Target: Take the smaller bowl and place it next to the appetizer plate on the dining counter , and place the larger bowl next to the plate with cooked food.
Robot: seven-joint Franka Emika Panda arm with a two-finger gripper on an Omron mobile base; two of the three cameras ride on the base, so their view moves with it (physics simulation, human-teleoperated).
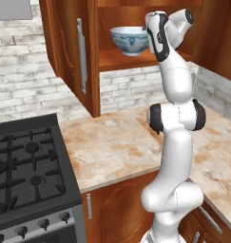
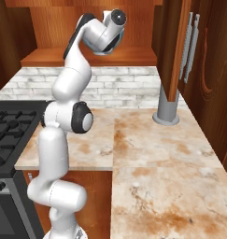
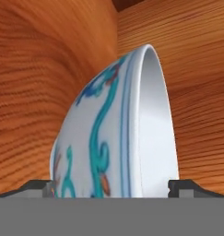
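The larger bowl (image 1: pixel 130 40) sits upright on the lower shelf (image 1: pixel 121 60) of the open wooden wall cupboard, up above the marbled bench (image 1: pixel 117 147). The white arm (image 1: pixel 174 142) rises from in front of that bench and reaches up to the shelf, its hand just right of the bowl. Seen along the hand, the bowl's blue-teal painted side and pale rim lie between the two dark fingertips (image 3: pixel 39 186), one on either side, with the wooden cupboard wall behind it. The jaws stand spread wide around the bowl; I cannot tell whether they touch it. The black stove (image 1: pixel 26 175) sits left of the bench, well below the bowl
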